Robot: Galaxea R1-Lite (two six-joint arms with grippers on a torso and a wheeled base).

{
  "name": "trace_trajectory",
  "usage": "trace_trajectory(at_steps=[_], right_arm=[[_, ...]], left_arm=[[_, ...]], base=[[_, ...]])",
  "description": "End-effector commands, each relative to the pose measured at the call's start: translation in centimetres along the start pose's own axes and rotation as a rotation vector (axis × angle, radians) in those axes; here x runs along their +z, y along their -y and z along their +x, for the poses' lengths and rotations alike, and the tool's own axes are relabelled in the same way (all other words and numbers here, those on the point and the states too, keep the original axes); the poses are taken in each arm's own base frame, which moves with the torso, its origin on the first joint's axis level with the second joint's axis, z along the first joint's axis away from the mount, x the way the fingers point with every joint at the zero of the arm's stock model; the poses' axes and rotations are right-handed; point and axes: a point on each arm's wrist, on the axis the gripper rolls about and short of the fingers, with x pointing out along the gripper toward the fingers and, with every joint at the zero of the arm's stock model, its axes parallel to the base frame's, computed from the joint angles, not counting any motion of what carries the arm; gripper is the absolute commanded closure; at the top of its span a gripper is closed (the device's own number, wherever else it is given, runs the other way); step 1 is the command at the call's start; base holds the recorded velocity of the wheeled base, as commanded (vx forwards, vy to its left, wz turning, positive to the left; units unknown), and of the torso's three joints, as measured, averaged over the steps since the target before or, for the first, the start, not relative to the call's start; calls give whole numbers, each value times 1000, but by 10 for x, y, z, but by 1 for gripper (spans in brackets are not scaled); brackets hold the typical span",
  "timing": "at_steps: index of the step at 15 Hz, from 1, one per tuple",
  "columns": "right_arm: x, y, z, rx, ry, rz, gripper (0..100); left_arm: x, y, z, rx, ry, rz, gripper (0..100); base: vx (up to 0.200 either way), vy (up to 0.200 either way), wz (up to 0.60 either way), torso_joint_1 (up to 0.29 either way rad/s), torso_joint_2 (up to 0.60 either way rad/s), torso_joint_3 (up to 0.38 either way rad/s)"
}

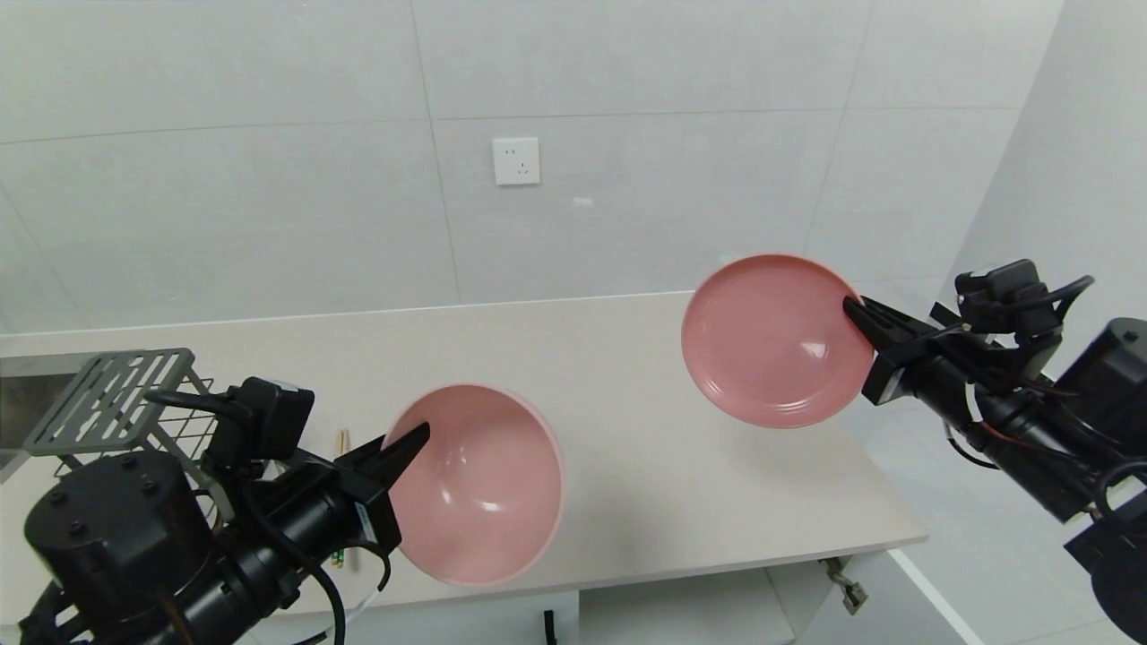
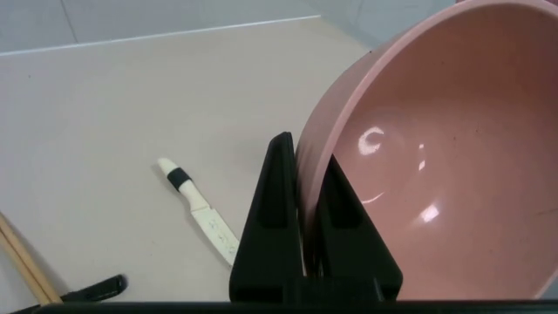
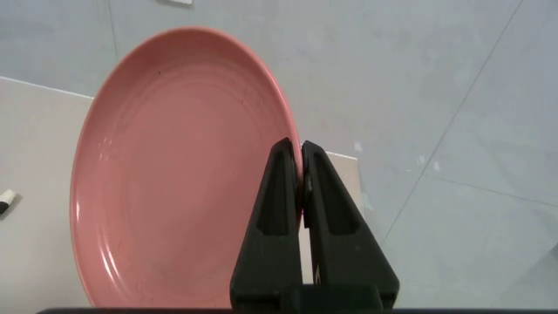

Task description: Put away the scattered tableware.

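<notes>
The left end effector (image 1: 414, 441) clamps the pink bowl (image 1: 484, 493) by its rim, and the right end effector (image 1: 853, 306) clamps the pink plate (image 1: 766, 345). Both hang tipped above the worktop (image 1: 627, 421), probably ready to be carried away.

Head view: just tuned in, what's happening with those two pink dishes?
Both arms are holding tableware above the counter. The left gripper has its jaws shut on the rim of a pink bowl, tilted near the front edge. The right gripper grips a pink plate by its rim near the right end. A knife and chopsticks lie on the counter; a wire rack stands at its left end.
</notes>
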Motion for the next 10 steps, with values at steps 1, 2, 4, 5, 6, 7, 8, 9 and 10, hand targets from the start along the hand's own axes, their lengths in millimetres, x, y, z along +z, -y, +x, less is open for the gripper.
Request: trace_trajectory(at_steps=[1, 2, 4, 5, 6, 7, 8, 9, 10], right_arm=[[0, 0, 0, 0, 3, -2, 100], [1, 0, 0, 0, 4, -2, 100], [1, 0, 0, 0, 4, -2, 100], [1, 0, 0, 0, 4, -1, 100], [1, 0, 0, 0, 4, -1, 100], [1, 0, 0, 0, 3, 0, 100], [1, 0, 0, 0, 3, 0, 100], [0, 0, -1, 0, 1, -2, 100], [0, 0, -1, 0, 0, 0, 100]], left_arm=[[-3, 0, 1, -1, -13, 1, 100], [-2, 1, 1, -4, -10, 2, 100], [-1, 3, 1, -9, -5, 2, 100], [0, 4, 0, -17, 3, 2, 100], [1, 5, -1, -24, 8, 4, 100], [3, 6, -2, -26, 16, 4, 100], [5, 7, -4, -33, 29, 4, 100], [6, 7, -4, -35, 32, 4, 100], [6, 7, -4, -35, 32, 5, 100]], base=[[0, 0, 0, -105, 246, 110], [0, 0, 0, -27, 56, 46], [-200, 0, 0, -10, 29, 22], [-200, 0, 0, 12, 12, 17], [-200, 0, 0, 2, 22, 2], [-200, 0, 0, -17, 2, 17], [-200, 0, 0, -22, -2, 12], [0, 0, 0, 0, 0, 0], [0, 0, 0, 0, 0, 0]])
